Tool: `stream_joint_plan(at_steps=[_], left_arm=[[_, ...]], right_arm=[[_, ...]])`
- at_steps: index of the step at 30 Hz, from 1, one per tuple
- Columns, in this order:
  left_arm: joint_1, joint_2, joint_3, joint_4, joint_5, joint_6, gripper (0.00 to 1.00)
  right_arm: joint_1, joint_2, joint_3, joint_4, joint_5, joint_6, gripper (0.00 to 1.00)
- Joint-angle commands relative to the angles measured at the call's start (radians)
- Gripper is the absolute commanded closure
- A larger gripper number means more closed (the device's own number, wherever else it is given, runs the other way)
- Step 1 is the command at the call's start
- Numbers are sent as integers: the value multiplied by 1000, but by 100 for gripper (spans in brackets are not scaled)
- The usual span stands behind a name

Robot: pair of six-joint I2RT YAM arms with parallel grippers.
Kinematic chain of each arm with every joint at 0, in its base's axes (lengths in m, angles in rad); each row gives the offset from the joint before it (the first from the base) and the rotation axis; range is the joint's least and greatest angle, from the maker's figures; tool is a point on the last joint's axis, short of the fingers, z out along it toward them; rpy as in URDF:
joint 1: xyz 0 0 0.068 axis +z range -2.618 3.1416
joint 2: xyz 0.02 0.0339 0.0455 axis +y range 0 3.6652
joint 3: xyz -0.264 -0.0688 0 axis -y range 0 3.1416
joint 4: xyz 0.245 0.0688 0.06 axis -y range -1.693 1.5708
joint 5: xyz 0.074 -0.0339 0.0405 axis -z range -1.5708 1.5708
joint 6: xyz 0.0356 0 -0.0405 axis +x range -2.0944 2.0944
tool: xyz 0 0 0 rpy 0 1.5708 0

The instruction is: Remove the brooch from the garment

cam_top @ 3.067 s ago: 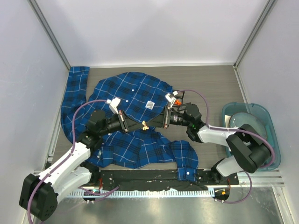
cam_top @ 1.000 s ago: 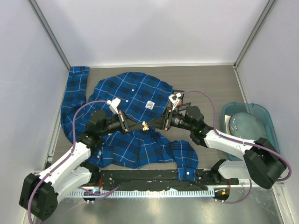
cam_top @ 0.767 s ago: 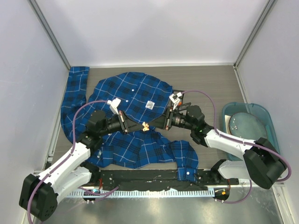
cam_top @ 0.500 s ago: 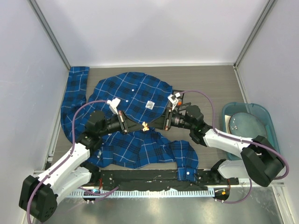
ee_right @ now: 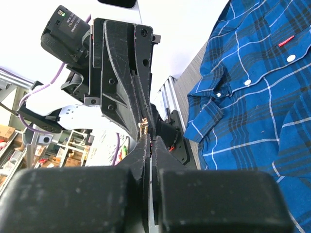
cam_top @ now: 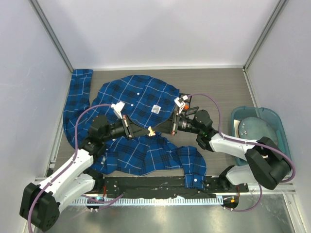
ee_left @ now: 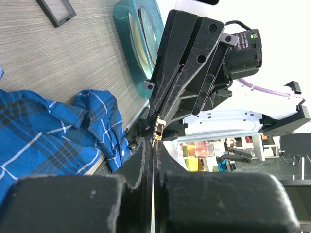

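Two arms nose to nose over the middle of the table (cam_top: pixel 218 85), and right between them sits the brooch (cam_top: pixel 151 130), a tiny gold piece caught where the fingertips meet. The left gripper (cam_top: pixel 147 130) has its jaws squeezed almost flat together, only a sliver of light between them, and the left wrist view shows the brooch (ee_left: pixel 158 131) right at their tips. The right gripper (cam_top: pixel 156 129) comes in from the other side, jaws pressed just as tight, and its own camera puts the brooch (ee_right: pixel 144 127) at the very end of its fingers too. The plaid shirt (cam_top: pixel 138 94) lies spread on the wood beneath both arms, white label (cam_top: pixel 156 109) up. A teal tub (cam_top: pixel 286 145) sits well off at the right edge.
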Motion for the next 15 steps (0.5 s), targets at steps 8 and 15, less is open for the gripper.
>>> stream_joint_plan(at_steps=[8, 15], left_arm=[[-1, -62, 78, -229, -128, 69, 38], [-3, -118, 226, -585, -272, 246, 33]], right_arm=[[-1, -245, 68, -758, 460, -325, 99], [-7, -293, 229, -1318, 1066, -565, 99]])
